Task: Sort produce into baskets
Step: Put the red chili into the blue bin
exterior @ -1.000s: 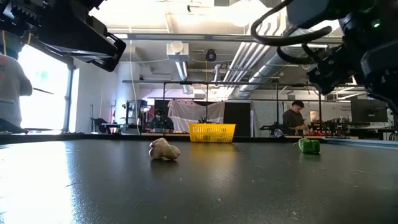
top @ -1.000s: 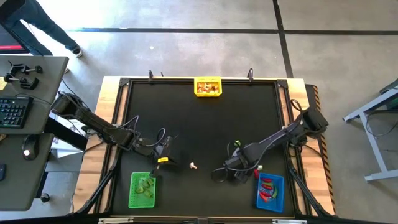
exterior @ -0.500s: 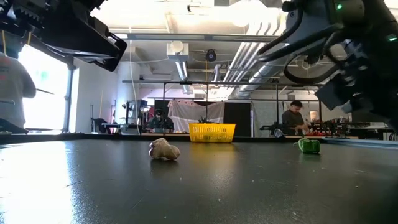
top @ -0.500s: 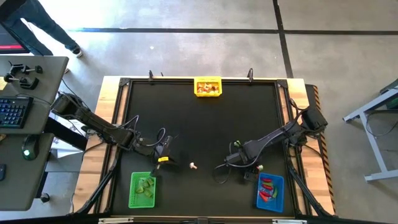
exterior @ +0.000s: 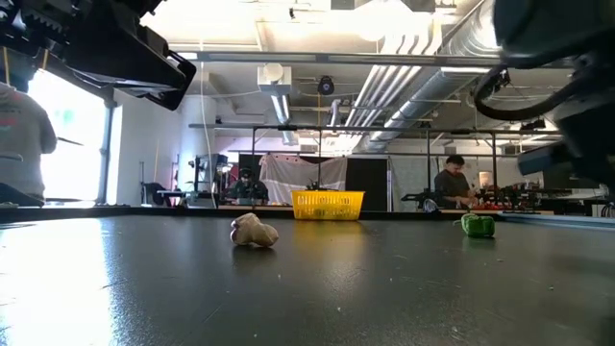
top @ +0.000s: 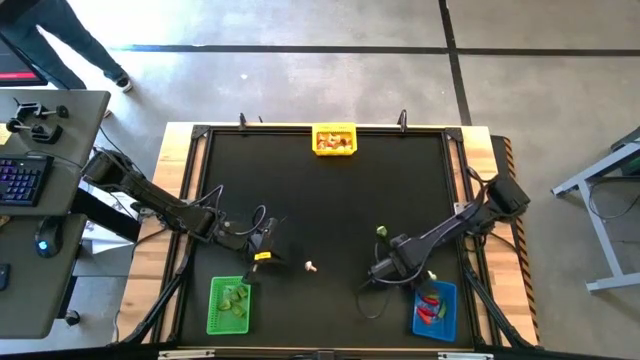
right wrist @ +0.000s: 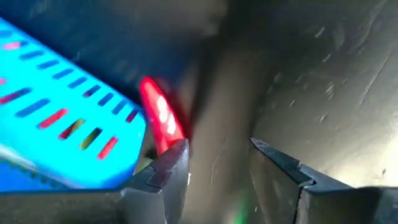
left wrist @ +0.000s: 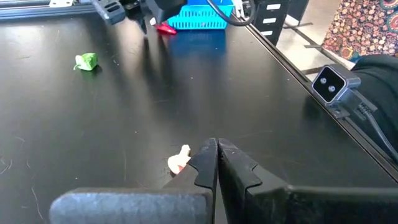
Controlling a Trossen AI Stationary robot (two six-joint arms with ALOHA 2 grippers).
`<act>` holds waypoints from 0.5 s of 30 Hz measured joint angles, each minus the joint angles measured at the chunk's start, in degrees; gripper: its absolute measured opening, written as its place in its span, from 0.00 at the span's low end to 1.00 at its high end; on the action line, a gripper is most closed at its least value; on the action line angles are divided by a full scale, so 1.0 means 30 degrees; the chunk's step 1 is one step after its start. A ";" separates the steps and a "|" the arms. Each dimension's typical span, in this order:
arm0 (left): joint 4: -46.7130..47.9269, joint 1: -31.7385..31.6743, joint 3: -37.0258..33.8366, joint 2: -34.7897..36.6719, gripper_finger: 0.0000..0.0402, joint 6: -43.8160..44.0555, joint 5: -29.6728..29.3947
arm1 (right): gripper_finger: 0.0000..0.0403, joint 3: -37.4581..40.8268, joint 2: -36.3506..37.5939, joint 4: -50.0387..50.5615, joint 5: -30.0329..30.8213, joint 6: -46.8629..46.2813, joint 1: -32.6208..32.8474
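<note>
Three baskets stand on the black table: a yellow one at the far edge, a green one near left, a blue one near right. A whitish piece lies mid-table and a green piece lies farther right. My left gripper hovers shut just short of the whitish piece. My right gripper points down, open, next to the blue basket. A red piece lies on the table against the basket wall, beside one finger and outside the gap.
The green and blue baskets hold several pieces. A raised frame runs round the table's edge. A camera sits at the near edge. People stand in the room beyond the table. Bare table top lies between the baskets.
My right gripper has moved toward the table's right and near edges, closer to the blue basket, sinking a little. Its wrist has rolled about a quarter turn. The gap between its fingers looks unchanged. The pieces have stayed where they were.
</note>
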State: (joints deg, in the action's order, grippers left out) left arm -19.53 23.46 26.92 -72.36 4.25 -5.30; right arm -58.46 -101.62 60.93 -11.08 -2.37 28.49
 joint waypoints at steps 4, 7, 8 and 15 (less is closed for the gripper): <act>0.0000 0.0000 0.0000 0.0000 0.00 0.0000 -0.0030 | 0.39 -0.0245 0.0000 0.0516 -0.0397 0.0298 0.0370; 0.0018 0.0000 -0.0005 0.0000 0.00 0.0000 -0.0032 | 0.39 -0.0252 0.0000 0.0561 -0.0964 0.0295 0.0509; 0.0036 0.0000 -0.0006 0.0000 0.00 0.0000 -0.0030 | 0.39 -0.0252 0.0000 0.0552 -0.0975 0.0279 0.0523; 0.0126 0.0000 0.0000 0.0000 0.00 0.0007 -0.0030 | 0.39 -0.0260 0.0000 0.0152 -0.1931 -0.0095 0.0523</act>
State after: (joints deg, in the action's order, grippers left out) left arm -19.15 23.46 26.92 -72.36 4.27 -5.39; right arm -59.24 -101.62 61.39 -16.87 -2.66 30.06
